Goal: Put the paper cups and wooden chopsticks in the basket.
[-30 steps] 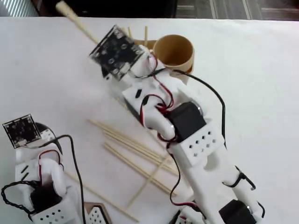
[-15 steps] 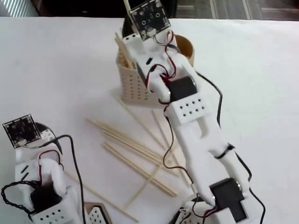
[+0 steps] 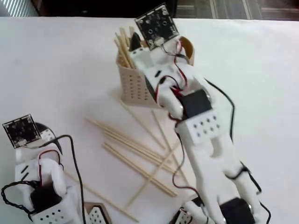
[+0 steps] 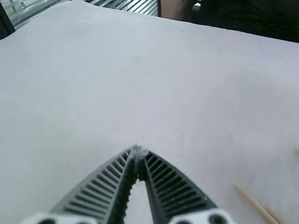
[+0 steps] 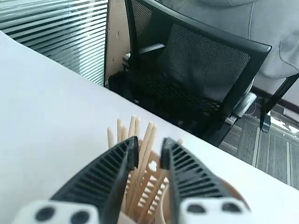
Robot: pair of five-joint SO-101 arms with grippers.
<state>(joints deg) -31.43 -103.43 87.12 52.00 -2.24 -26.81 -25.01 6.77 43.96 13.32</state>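
Shifted slightly, the right pincer (image 5: 148,149) hangs released above chopsticks (image 3: 122,46) standing upright in the basket (image 3: 133,88); left pincer (image 4: 137,150) clenched.

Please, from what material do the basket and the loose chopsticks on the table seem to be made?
The basket looks like matte cream plastic, perhaps moulded or printed: its walls carry regular rows of small holes. The loose chopsticks look like bare wood or bamboo: pale tan, thin, without shine.
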